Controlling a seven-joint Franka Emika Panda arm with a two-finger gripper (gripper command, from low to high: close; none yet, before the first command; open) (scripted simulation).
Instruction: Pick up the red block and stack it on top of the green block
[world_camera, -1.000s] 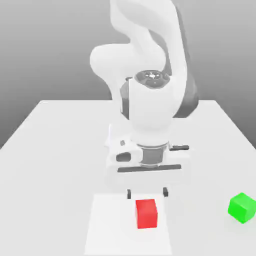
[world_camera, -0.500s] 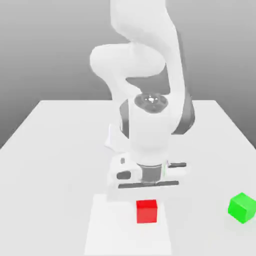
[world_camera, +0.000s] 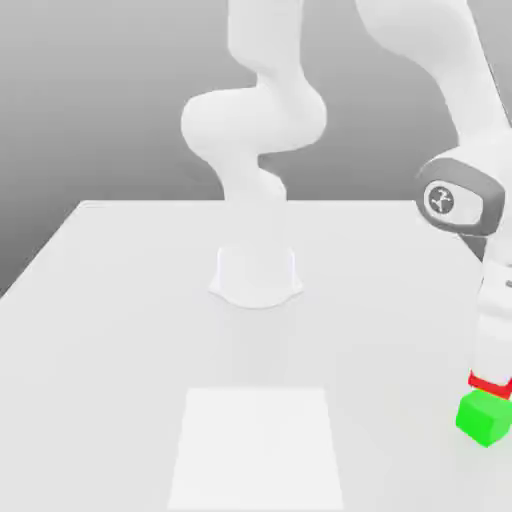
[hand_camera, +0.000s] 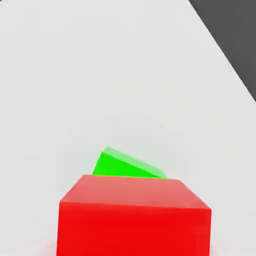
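Observation:
The red block (world_camera: 486, 384) shows as a thin red strip under my hand at the exterior view's far right, directly above the green block (world_camera: 484, 419). My gripper (world_camera: 492, 377) is shut on the red block, and the hand covers most of it. In the hand view the red block (hand_camera: 134, 220) looms close, with the green block (hand_camera: 125, 165) peeking out just past its far edge. I cannot tell whether the two blocks touch.
The white table (world_camera: 120, 330) carries a paler square patch (world_camera: 258, 445) near its front middle. The arm's base (world_camera: 256, 275) stands at the table's centre. The green block lies close to the exterior view's right border, with white table around it.
The red block has left the pale patch and travelled with my hand to the exterior view's right, ending over the green block. The green block has stayed put.

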